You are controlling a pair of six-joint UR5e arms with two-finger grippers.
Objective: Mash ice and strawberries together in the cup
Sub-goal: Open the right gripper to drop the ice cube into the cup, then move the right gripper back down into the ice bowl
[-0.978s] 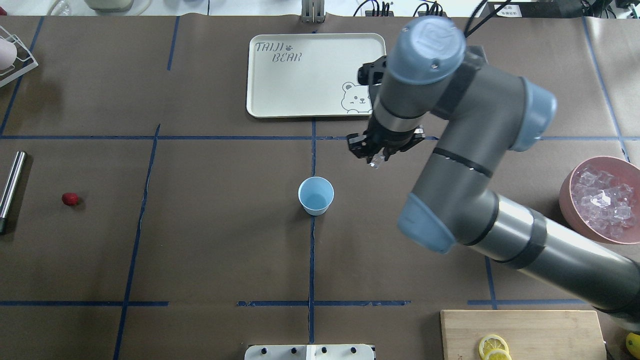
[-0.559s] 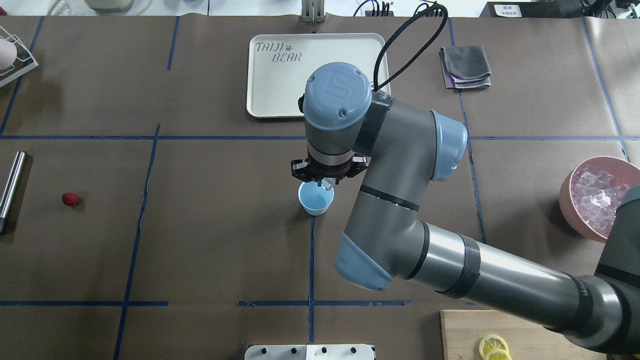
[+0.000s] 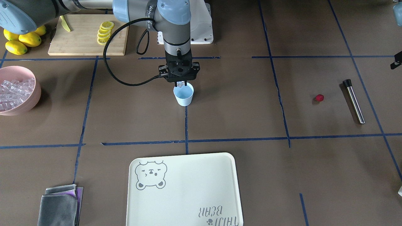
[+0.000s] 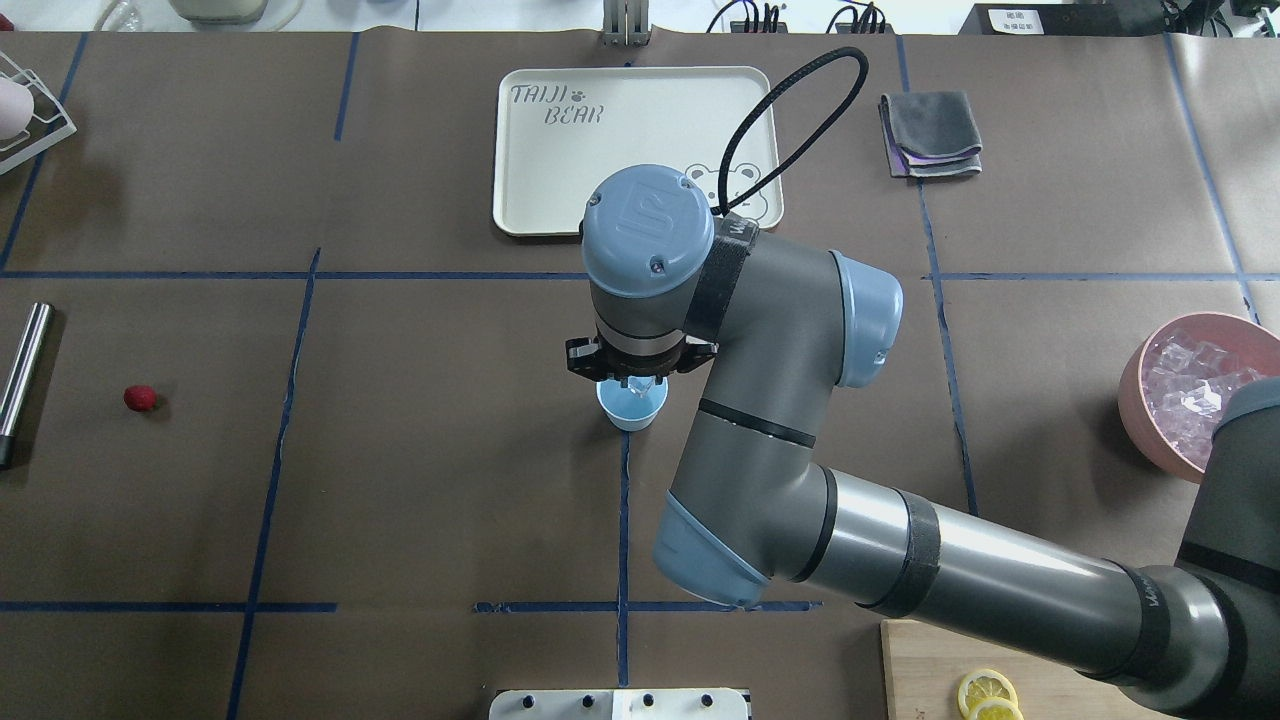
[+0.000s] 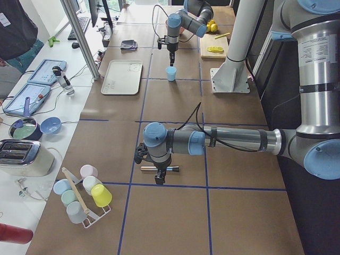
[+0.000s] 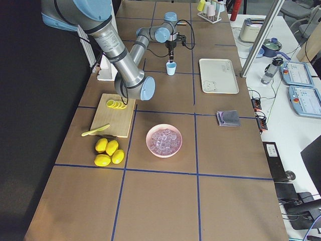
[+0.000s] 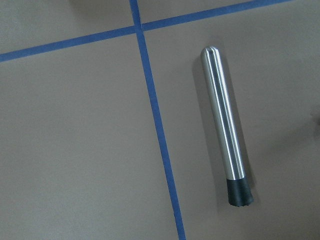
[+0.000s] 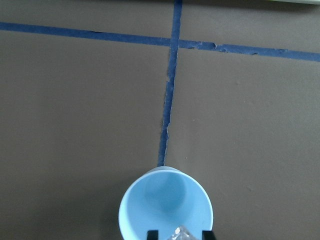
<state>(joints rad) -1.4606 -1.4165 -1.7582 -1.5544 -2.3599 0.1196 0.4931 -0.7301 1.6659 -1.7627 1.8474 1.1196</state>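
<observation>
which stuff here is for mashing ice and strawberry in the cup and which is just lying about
For the job: cup; ice cube held in the right hand over it; strawberry; pink bowl of ice; steel rod, probably the masher.
Lying about: tray; grey cloth; lemons; cutting board with lemon slices.

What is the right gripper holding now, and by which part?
The right gripper pinches one ice cube by its opposite sides between its fingertips, just over the cup's mouth.
</observation>
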